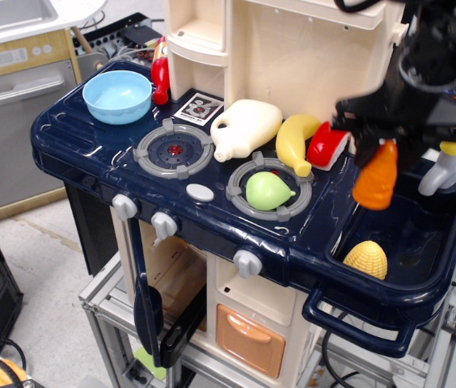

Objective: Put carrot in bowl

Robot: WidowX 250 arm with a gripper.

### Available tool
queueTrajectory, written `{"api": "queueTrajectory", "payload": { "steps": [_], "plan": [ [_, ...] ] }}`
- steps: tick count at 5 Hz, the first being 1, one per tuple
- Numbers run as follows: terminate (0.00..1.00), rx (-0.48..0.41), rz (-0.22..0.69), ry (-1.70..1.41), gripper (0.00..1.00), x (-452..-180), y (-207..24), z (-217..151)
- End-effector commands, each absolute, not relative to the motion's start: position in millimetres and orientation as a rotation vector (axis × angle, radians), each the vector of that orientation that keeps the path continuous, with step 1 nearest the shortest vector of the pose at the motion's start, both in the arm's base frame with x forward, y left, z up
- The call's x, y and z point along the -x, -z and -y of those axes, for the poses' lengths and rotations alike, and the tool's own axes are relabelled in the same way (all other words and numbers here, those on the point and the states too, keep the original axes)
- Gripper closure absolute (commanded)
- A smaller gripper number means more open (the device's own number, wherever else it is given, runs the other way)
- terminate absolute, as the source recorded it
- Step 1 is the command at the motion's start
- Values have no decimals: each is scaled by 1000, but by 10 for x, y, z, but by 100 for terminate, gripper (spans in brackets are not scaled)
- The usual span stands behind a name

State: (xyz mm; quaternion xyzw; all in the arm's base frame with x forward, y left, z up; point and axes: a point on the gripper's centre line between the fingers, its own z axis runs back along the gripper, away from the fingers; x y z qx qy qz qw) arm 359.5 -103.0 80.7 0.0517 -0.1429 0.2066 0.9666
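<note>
My gripper (pixel 383 139) is shut on the narrow end of the orange ridged carrot (pixel 375 179) and holds it in the air above the left rim of the sink basin (pixel 410 267), clear of the basin floor. The carrot hangs with its wide end down. The light blue bowl (pixel 118 96) stands empty at the far left corner of the dark blue toy stove top (pixel 82 137), well away from the gripper. The fingertips are partly blurred.
A yellow corn dome (pixel 365 259) lies in the sink. A green pear (pixel 267 191) sits on the right burner. A cream jug (pixel 245 128), a banana (pixel 295 142) and a red item (pixel 328 144) stand behind it. The left burner (pixel 174 151) is bare. A cream cabinet tower (pixel 276 48) rises behind.
</note>
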Motion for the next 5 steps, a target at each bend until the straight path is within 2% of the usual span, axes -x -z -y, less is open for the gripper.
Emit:
{"api": "queueTrajectory", "payload": {
  "steps": [1, 2, 4, 5],
  "plan": [
    [0, -279, 363, -258, 100, -3405, -1373, 286],
    [0, -320, 420, -152, 100, -3358, -1430, -196],
    [0, -340, 498, 60, 100, -3555, -1362, -1158],
    [100, -372, 528, 137, 100, -3670, -1284, -1630]
  ]
}}
